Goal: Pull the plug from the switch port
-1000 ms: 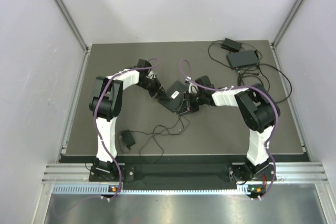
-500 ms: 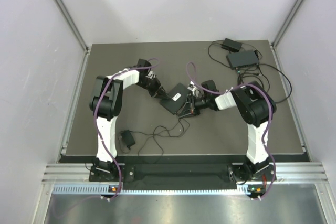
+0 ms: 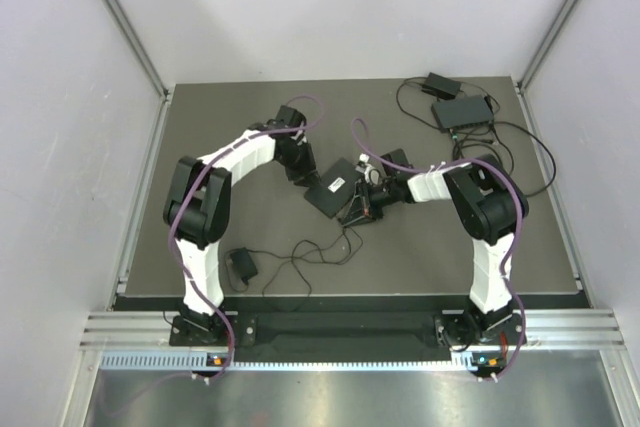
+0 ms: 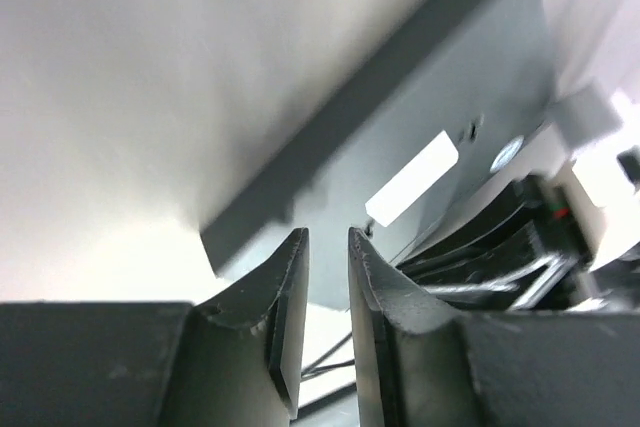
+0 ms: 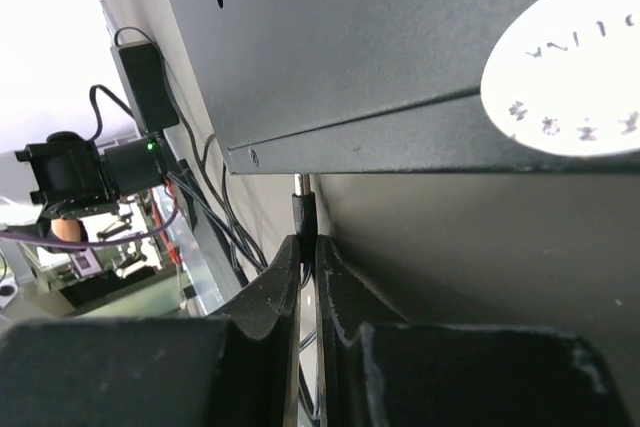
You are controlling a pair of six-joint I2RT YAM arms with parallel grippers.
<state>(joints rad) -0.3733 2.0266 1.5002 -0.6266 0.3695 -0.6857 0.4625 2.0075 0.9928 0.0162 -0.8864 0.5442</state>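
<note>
The dark switch [image 3: 334,187] lies tilted at the middle of the mat, between both arms. In the right wrist view its body [image 5: 400,47] fills the top, and the black barrel plug [image 5: 305,217] stands at its lower edge with the metal tip showing. My right gripper [image 5: 308,242] is shut on the plug; in the top view it [image 3: 363,207] sits at the switch's right front side. My left gripper [image 3: 300,171] is at the switch's left corner. In the left wrist view it [image 4: 328,242] is shut to a narrow gap with nothing between the fingers, and the switch [image 4: 420,117] lies just ahead.
The plug's thin cable [image 3: 320,247] loops forward to a black power adapter [image 3: 241,265] at the front left. A second switch [image 3: 462,112] with cables and a small adapter [image 3: 440,83] sits at the back right. Grey walls stand on three sides.
My left arm has turned its wrist, the gripper staying at the switch's left corner. My right gripper stays shut on the plug, having shifted slightly; the switch has turned a little.
</note>
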